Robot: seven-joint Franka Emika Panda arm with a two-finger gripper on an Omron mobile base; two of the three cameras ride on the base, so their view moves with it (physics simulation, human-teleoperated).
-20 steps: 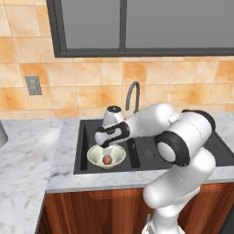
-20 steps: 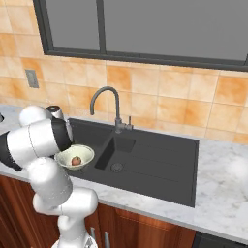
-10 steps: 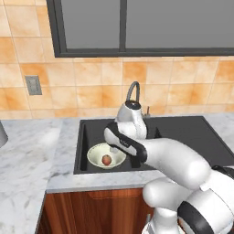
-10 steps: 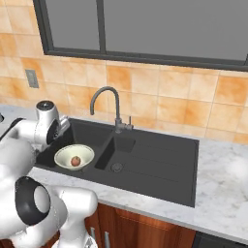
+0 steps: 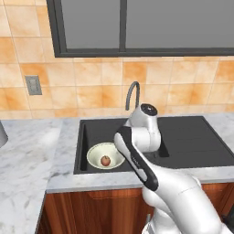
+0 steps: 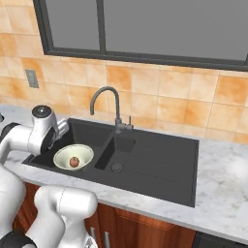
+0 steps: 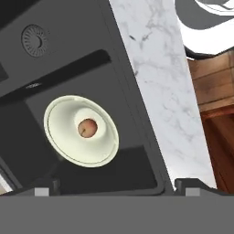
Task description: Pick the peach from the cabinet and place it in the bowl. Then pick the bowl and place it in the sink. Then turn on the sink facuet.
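A: In left basin of sink (image 6: 145,169), mid-left of frame: bowl (image 5: 105,155) holding peach (image 5: 106,160). Gripper (image 7: 112,186) open wide, empty, above the bowl.

B: Faucet (image 6: 107,104) next. Best to approach lever from the side, push gently, avoid gooseneck.

A: Counts: one bowl, one peach, one faucet, two basins.

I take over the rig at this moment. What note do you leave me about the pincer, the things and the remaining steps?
Pincer: open, holding nothing, above the sink's left basin.
Small reddish-pink peach lies inside the wide cream-white bowl.
The bowl stands in the left basin of the matte black two-basin sink.
Done: peach in bowl, bowl in sink.
Left: turn on the tall dark grey gooseneck faucet; no water shows.
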